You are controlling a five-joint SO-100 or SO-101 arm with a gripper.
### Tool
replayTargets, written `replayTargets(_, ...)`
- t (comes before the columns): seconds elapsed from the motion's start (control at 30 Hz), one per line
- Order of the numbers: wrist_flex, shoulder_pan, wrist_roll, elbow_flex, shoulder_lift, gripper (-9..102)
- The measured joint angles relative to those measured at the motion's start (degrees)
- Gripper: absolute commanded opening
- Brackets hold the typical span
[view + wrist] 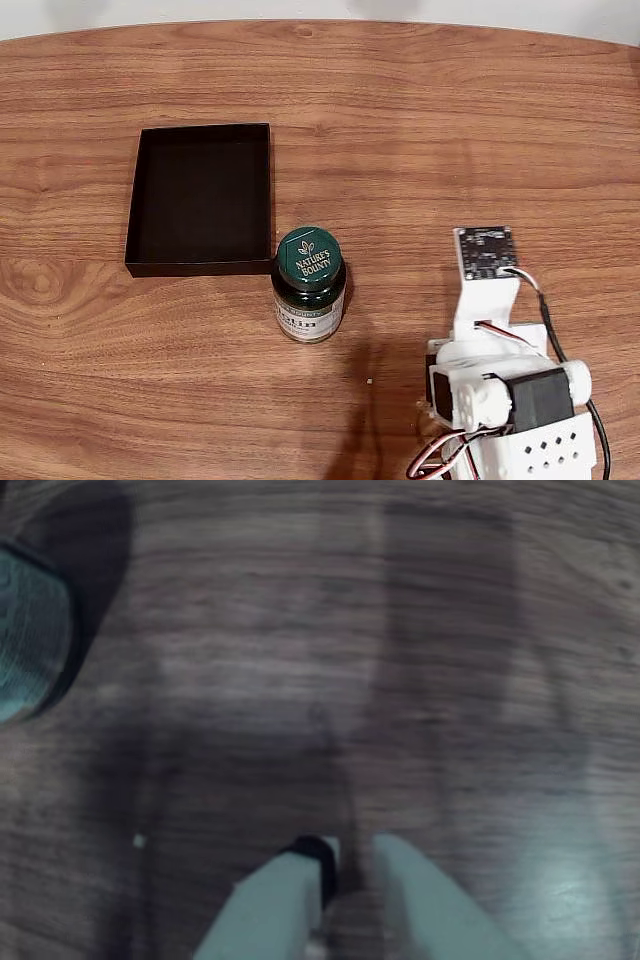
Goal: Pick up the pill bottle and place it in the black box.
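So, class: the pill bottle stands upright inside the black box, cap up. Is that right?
Not quite. In the fixed view the pill bottle stands upright, cap up, but on the wooden table just outside the black box, by its near right corner.

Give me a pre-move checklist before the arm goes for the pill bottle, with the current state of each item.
1. Pill bottle upright, cap on: ok.
2. Black box holds nothing: ok.
3. Bottle apart from the box wall: cannot tell; they look nearly touching in the fixed view.
4. Pincer holding nothing: ok, only wood in front of it in the wrist view.
5. Pincer open wide enough for the bottle: not ok, fingertips nearly together.
6. Pincer lined up with the bottle: not ok, bottle sits at the wrist view's left edge.
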Motion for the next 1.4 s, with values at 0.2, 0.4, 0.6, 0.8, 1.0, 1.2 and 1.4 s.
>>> replayTargets(0.2, -0.09, -0.88, 3.16, -0.18, -1.67, 0)
replayTargets(0.4, 0.00, -2.29, 5.27, -1.23, -3.78, 0)
replayTargets(0.6, 0.53, -3.69, 7.03, -3.43, -6.94, 1)
replayTargets(0.8, 0.53, -6.33, 7.21, -4.57, -9.76, 1)
replayTargets(1.0, 2.46, -12.39, 7.12, -6.50, -11.43, 1)
replayTargets(1.2, 2.20, -18.11, 3.69, -7.65, -14.06, 3)
replayTargets(1.4, -2.72, -20.13, -3.34, -6.33, -16.08, 15)
